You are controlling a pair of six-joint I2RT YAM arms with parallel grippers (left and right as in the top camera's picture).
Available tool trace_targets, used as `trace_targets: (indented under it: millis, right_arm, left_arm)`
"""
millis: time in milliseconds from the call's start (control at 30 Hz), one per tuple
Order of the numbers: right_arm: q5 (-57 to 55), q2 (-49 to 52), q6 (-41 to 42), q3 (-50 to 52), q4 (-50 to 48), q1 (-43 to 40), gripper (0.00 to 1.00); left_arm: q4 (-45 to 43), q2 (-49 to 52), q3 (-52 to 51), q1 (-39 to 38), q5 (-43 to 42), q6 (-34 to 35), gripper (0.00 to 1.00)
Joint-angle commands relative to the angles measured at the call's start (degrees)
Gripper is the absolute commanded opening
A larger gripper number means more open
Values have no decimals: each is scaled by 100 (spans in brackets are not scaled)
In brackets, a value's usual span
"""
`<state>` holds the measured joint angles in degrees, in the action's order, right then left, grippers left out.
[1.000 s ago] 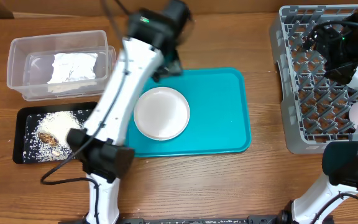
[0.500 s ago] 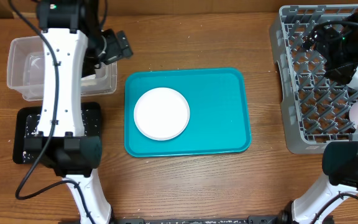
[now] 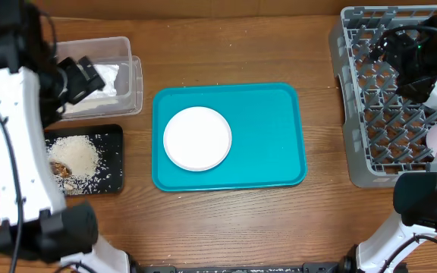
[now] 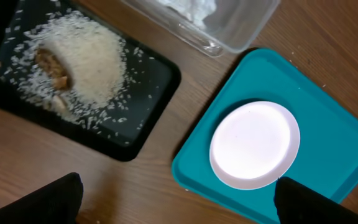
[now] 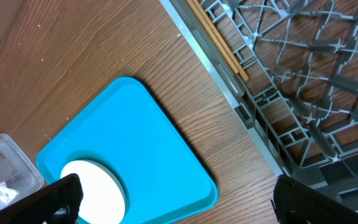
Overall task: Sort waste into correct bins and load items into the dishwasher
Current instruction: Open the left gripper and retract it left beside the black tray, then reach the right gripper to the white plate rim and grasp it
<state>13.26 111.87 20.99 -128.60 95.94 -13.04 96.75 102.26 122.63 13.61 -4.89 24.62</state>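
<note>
A round white plate (image 3: pixel 196 138) lies on the teal tray (image 3: pixel 271 163). The clear tub (image 3: pixel 124 53) holds a crumpled white napkin (image 3: pixel 106 76). Loose rice (image 3: pixel 78 154) with a brown lump (image 3: pixel 60 168) covers the black tray (image 3: pixel 112 182). My left gripper (image 3: pixel 80 78) hangs open and empty over the tub's near side. In its wrist view the left gripper (image 4: pixel 176 208) is above bare table between the black tray (image 4: pixel 160 102) and the plate (image 4: pixel 255 144). The right gripper (image 5: pixel 185 208) is open and empty by the grey dish rack (image 5: pixel 253 118), where chopsticks (image 5: pixel 219 40) lie.
The dish rack (image 3: pixel 355 152) fills the right side, and the right arm (image 3: pixel 412 61) hovers over it. A pale pink round item (image 3: pixel 435 137) sits at the rack's right edge, partly hidden. Bare wood shows between the teal tray and the rack.
The left arm swung from above the teal tray leftward to the clear tub, uncovering the black tray. The right arm has not moved.
</note>
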Motion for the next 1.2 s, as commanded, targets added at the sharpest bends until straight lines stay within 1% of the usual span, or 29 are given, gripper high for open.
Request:
trace_targets:
  millis: [0,333,467,700,1167]
  right_arm:
    - [-20,-107,26,-101,-26,-17,100]
    - [-20,-107,26,-101,-28,-17,100]
    - [-17,-107,28,-101,-26,-17,100]
    - [-20,-107,26,-101,-26,-17,100]
    - [-20,-107,28,-101,-28,-17,100]
  left_arm:
    - [7,-479,-313,339,101,-35,100]
    - [7,-605,-826,1687,15,407,100]
    - [7,-605,-1113,1996,-98,415,100]
    - [7,-603,-1373,2039,-92,411,100]
    - [4,-601,-1379,2039,-92,411,100]
